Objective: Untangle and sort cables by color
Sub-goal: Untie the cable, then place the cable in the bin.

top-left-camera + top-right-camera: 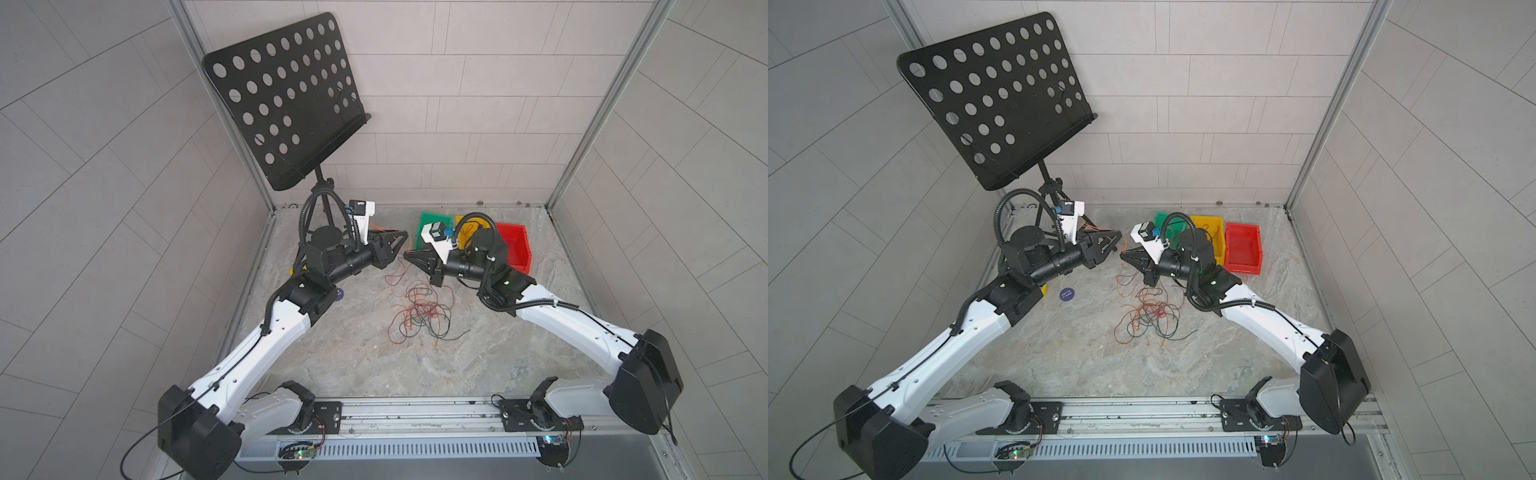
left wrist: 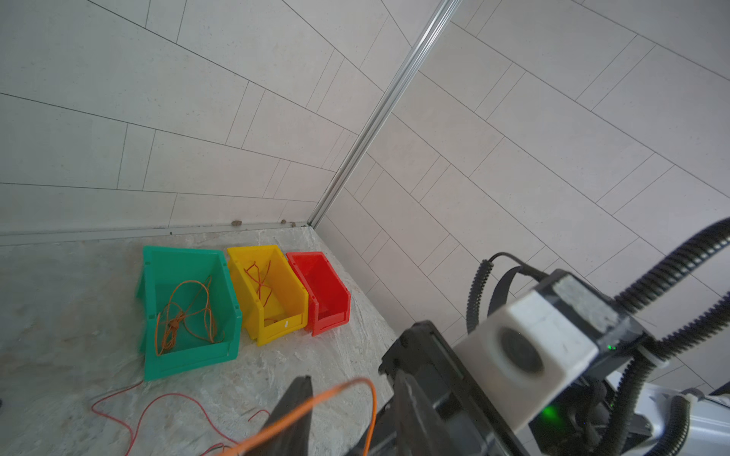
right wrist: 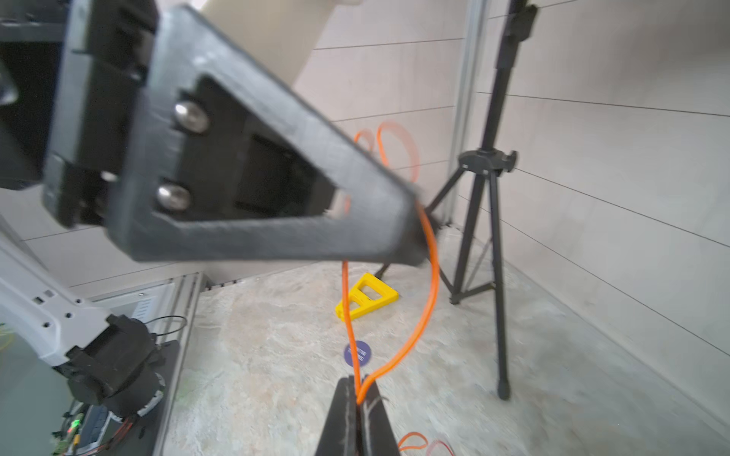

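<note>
Right pincer (image 3: 358,396) is pressed together on the orange cable (image 3: 437,276) (a doubled loop). Left pincer (image 1: 401,237) stands parted, with the cable draped across it.

Smooth cables (image 1: 420,308), glossy plastic bins (image 2: 189,359), matt tabletop (image 1: 374,365).

The grey marbled tabletop (image 1: 353,365) lies open at the near side. A black perforated music stand (image 1: 320,124) blocks the far-left corner.

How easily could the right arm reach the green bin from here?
Probably yes: the green bin stands close beside the right fingers, its top open, nothing seems between them. They're shut on an orange cable.
</note>
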You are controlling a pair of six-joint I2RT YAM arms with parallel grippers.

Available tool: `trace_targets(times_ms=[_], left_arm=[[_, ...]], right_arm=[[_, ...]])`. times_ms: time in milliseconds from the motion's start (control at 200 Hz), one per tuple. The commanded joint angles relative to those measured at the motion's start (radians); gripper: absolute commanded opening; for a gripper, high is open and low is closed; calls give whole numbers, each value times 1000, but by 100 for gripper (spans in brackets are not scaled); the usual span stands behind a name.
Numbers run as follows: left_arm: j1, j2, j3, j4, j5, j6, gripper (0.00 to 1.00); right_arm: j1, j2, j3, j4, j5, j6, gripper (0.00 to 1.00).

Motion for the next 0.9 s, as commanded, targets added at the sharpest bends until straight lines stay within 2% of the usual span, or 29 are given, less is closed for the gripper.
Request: trace_targets(times_ms=[0,140,225,380,580,896], left_arm=[[12,-85,3,-133,-53,106,60],[19,-175,-15,-302,-124,180,78],[24,-217,-23,-378,-161,215,81],[24,-248,-50,-364,-190,254,86],[24,-245,-130,-319,-215,252,88],[24,-302,-210,-323,-300,299,89]], right_arm=[[-66,-82,14,-218,66,-68,0],[-198,-114,51,-384,56,-57,0],[-259,-111,96,-453,41,-61,0],[-306,-85,169,-447,24,-60,0],[-343,14,221,-215,-26,19,0],[-359,322,396,111,-135,167,0]])
